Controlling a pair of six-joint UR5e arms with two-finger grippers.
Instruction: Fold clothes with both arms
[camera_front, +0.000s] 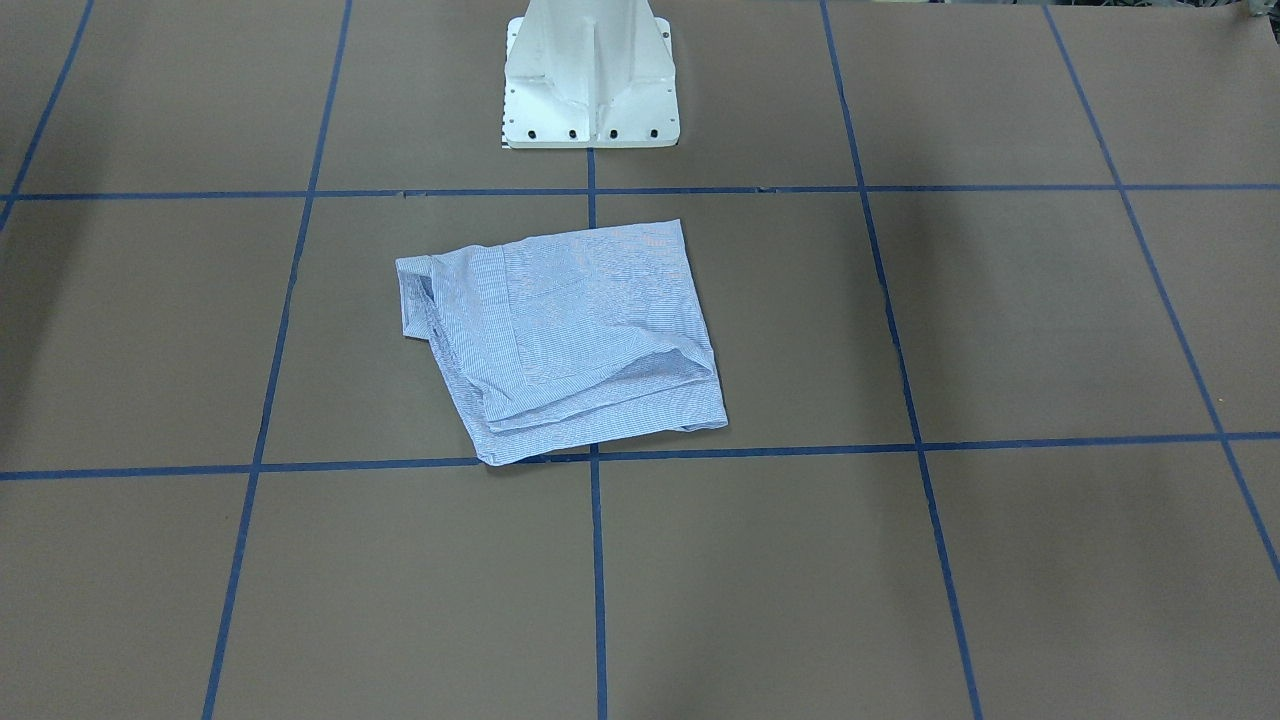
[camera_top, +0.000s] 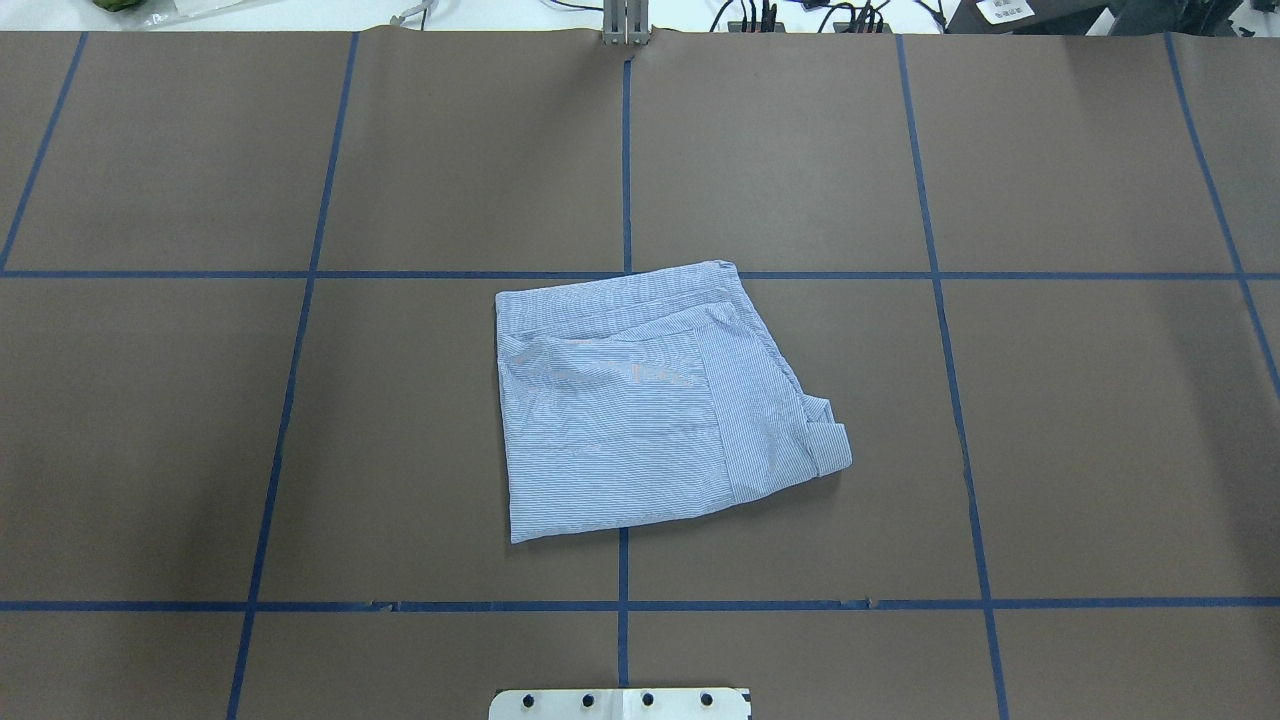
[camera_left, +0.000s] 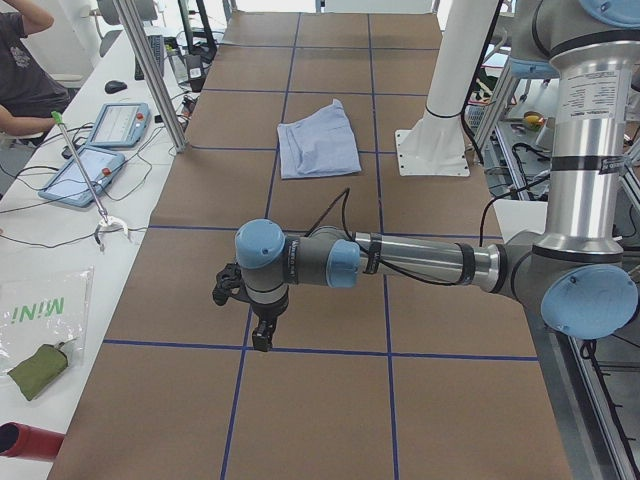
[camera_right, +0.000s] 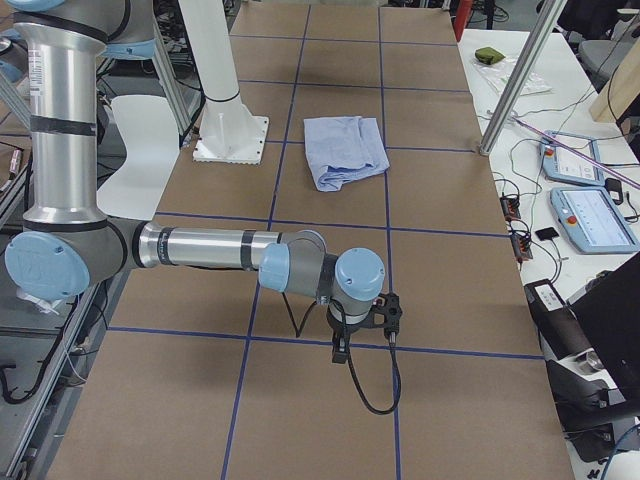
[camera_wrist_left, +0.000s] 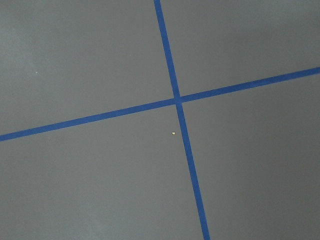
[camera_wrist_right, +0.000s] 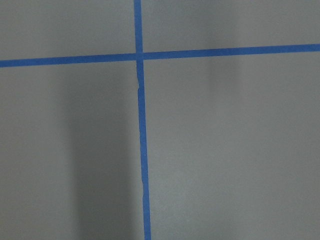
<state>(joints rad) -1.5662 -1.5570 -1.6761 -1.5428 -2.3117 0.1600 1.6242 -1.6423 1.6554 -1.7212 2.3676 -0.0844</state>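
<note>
The clothes are one light blue-and-white pinstriped shirt (camera_front: 570, 340) (camera_top: 640, 400), lying folded into a rough square in the middle of the brown table, with a cuff sticking out at one corner. It also shows in the side views (camera_left: 318, 138) (camera_right: 343, 145). Both arms are far from it, at the table's ends. The left gripper (camera_left: 262, 340) hangs over bare table; the right gripper (camera_right: 340, 352) does the same at the other end. I cannot tell whether either is open or shut. Both wrist views show only brown table and blue tape lines.
The white pedestal base (camera_front: 590, 80) (camera_top: 620, 703) stands close behind the shirt. Blue tape divides the table into a grid. A side bench holds tablets (camera_left: 120, 125) (camera_right: 590, 215) and cables, with a person (camera_left: 20, 60) seated at it. Aluminium posts (camera_left: 150, 70) rise at the table's edge.
</note>
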